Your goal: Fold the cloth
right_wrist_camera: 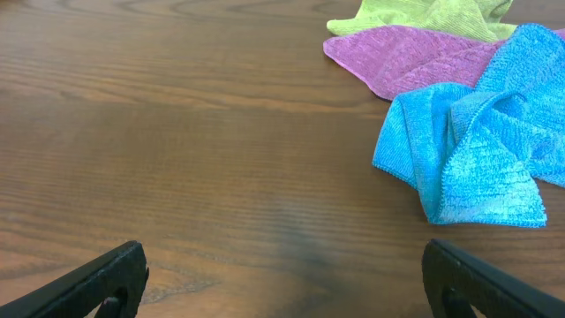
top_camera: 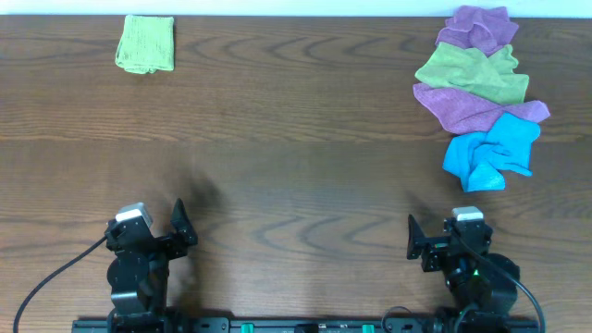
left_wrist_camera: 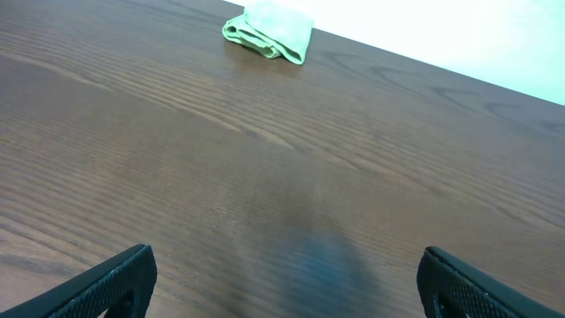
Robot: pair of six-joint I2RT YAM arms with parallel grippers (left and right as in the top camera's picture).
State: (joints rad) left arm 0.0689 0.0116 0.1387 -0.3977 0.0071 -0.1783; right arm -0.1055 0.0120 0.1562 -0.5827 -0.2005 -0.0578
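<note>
You see the cloth (top_camera: 146,43) lying far left of the blue cloth (top_camera: 490,153) and further back, close to the far edge of the surface (top_camera: 296,157). It's a compact, roughly square bundle lying flat, with nothing on it. In the left wrist view it (left_wrist_camera: 269,31) sits far ahead, and its layered edges show along the near side.

Blue cloth is crumpled, not flat. Touching it just behind is a purple cloth (top_camera: 462,106). An olive cloth (top_camera: 472,74) lies over that one, and another purple cloth (top_camera: 479,28) is at the very back. All four make one loose pile running away from the blue cloth toward the far edge. The right wrist view shows the blue cloth (right_wrist_camera: 477,150) ahead and to the right, bunched into folds, with the purple (right_wrist_camera: 406,57) and olive (right_wrist_camera: 415,13) behind it.

Right arm (top_camera: 467,264) sits nearer than the blue cloth, just in front of it at the near edge, well apart from it. Its jaws are spread wide, with nothing between them but bare wood.

Left arm (top_camera: 139,259) is far left of the blue cloth, also at the near edge and well apart from the cloth. Its jaws are spread wide too, holding nothing, with bare wood between them.

Neither arm touches any cloth.
</note>
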